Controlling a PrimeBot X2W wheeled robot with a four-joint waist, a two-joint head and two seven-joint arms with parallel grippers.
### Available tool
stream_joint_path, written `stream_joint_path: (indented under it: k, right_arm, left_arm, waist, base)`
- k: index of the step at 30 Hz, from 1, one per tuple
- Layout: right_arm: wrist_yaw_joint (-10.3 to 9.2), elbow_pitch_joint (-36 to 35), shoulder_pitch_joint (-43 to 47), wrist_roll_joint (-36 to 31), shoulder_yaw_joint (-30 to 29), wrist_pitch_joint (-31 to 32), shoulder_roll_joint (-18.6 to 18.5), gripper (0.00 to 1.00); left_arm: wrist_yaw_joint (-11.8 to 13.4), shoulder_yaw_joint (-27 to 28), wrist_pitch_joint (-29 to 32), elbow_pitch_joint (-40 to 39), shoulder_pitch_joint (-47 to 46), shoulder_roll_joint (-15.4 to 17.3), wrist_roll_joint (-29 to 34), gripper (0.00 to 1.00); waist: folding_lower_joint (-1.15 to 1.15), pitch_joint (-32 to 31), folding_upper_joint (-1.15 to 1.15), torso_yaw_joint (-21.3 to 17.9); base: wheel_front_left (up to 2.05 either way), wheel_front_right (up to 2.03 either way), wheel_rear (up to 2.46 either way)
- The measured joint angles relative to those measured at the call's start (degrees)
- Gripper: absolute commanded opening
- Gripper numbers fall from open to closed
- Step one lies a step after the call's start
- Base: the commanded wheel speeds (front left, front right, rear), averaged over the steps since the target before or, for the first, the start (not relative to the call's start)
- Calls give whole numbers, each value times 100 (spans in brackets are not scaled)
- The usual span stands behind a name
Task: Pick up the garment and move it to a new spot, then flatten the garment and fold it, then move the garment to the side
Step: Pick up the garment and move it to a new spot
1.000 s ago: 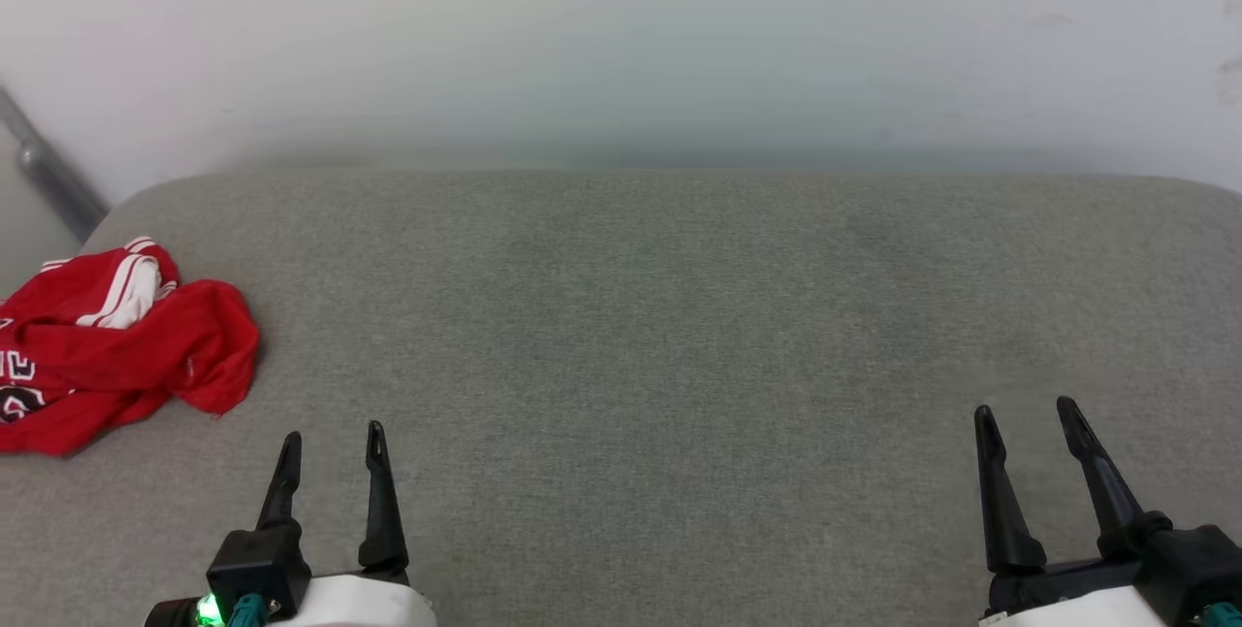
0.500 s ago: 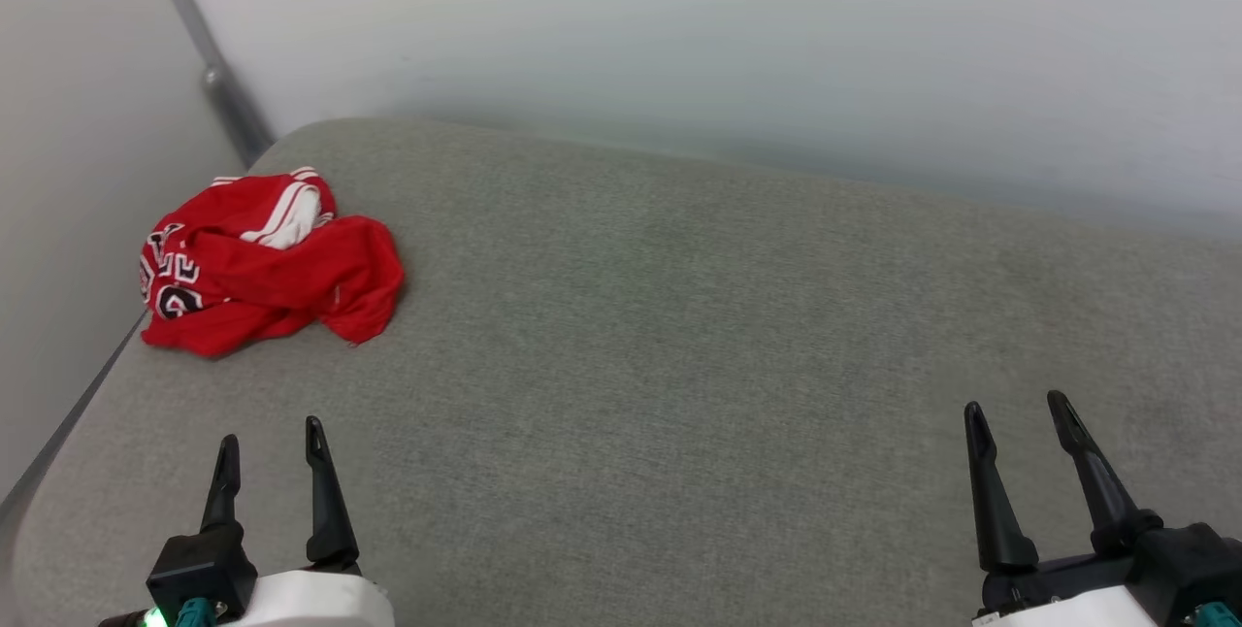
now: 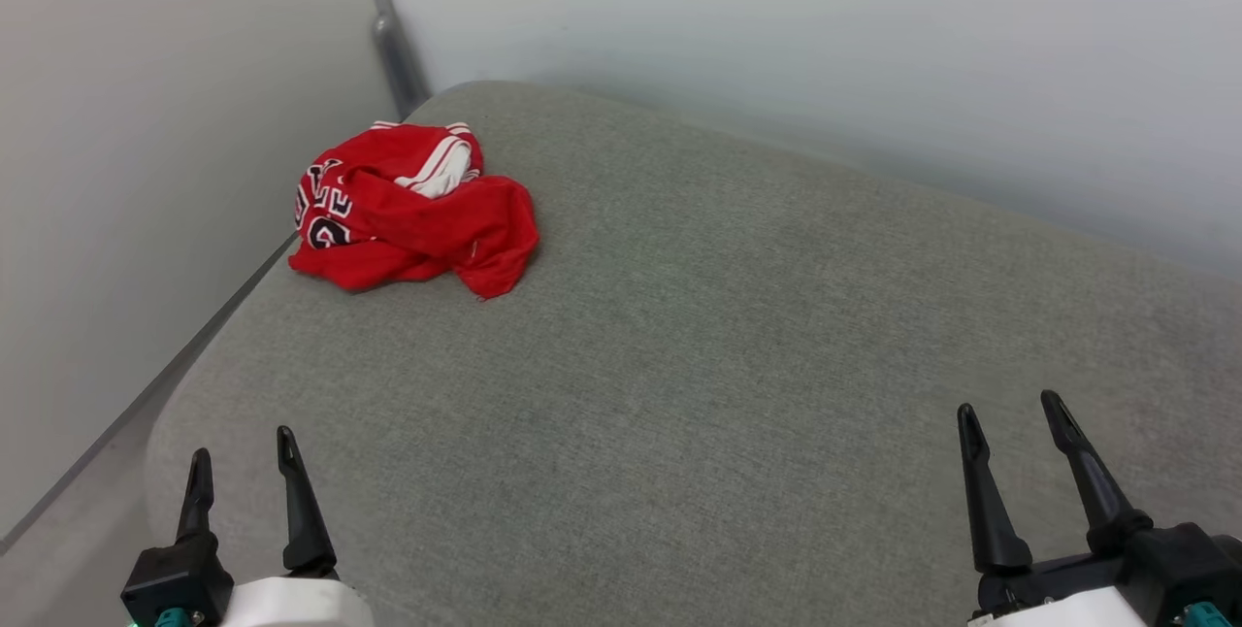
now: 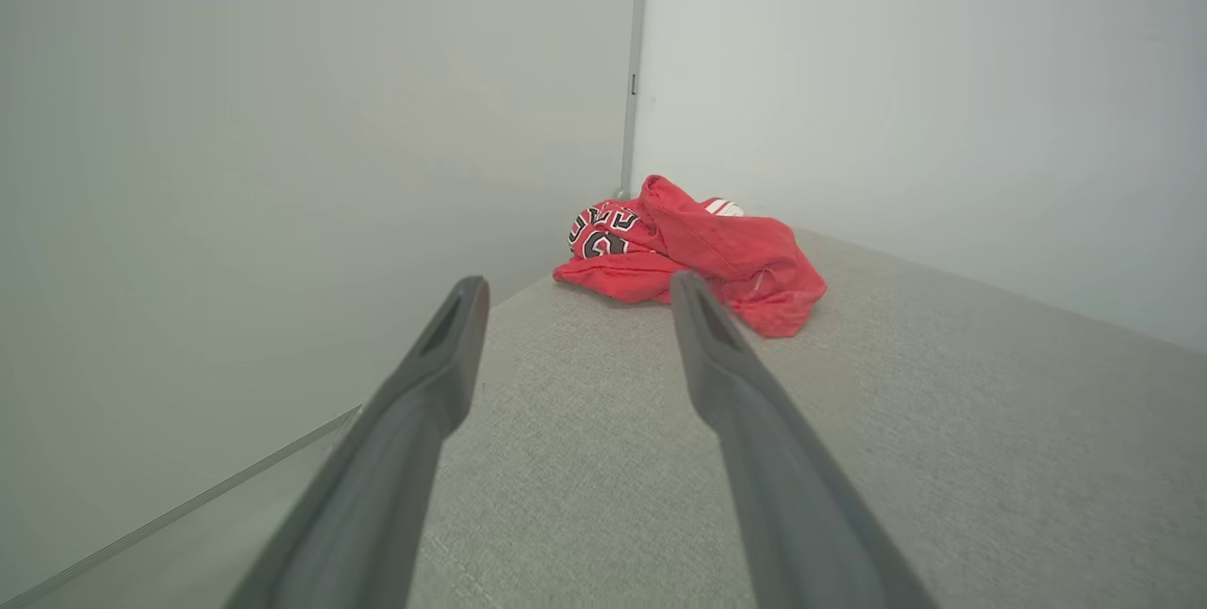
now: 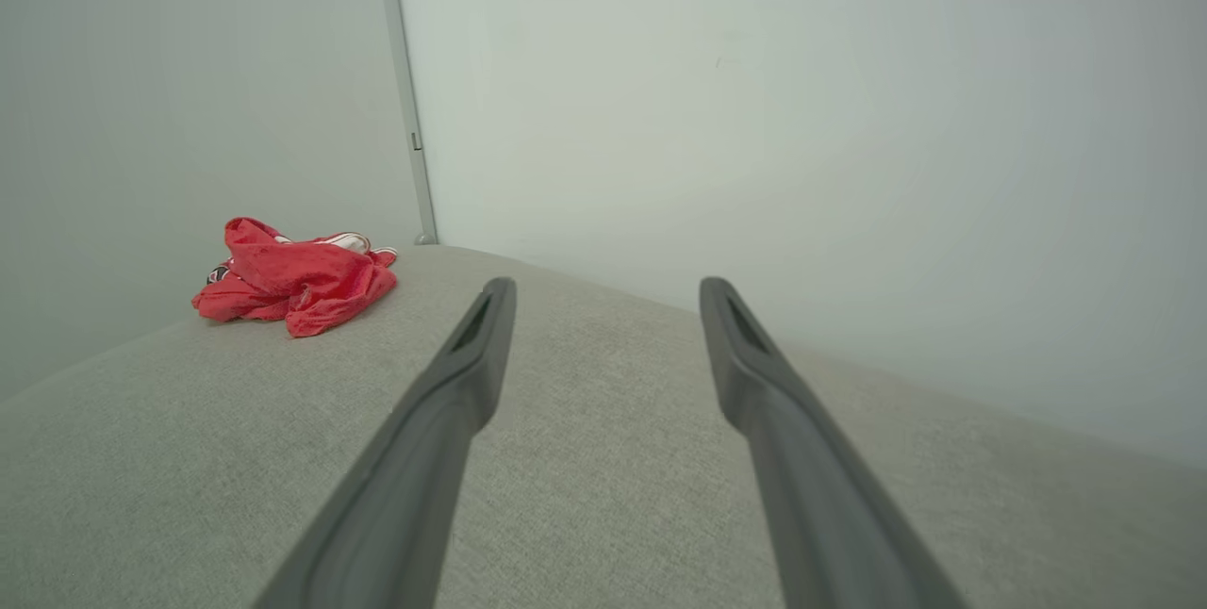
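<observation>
A crumpled red jersey-style T-shirt with white striped sleeves lies bunched at the far left corner of the grey fabric-covered padded surface. The left gripper and the right gripper hang over its near edge, both spread wide and holding nothing, well apart from the shirt.

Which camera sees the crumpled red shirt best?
The head view: it looks down on the whole crumpled red jersey shirt with white striped trim, letters showing. The left wrist view sees the shirt side-on; the right wrist view shows the shirt small, far off.
</observation>
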Motion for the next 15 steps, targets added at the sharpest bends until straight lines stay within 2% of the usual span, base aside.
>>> stream_joint_path:
  k: [5,9,12,15]
  right_arm:
    - [0,3,1,-38,12,0,0,100]
    - [0,13,-1,-78,42,0,0,100]
    - [0,12,-6,-79,40,0,0,100]
    - [0,10,-29,-100,16,0,-1,100]
  left_arm:
    - [48,1,0,-9,29,0,-32,100]
    - [56,7,0,-25,40,0,-46,100]
    - [-21,83,0,-2,27,-3,-54,100]
    - [-210,232,0,29,-130,1,59,100]
  waist:
    - [0,25,0,225]
    - [0,46,0,254]
    - [0,51,0,234]
    - [0,94,0,171]
  base:
    - [0,0,0]
    - [0,0,0]
    - [0,0,0]
    - [0,0,0]
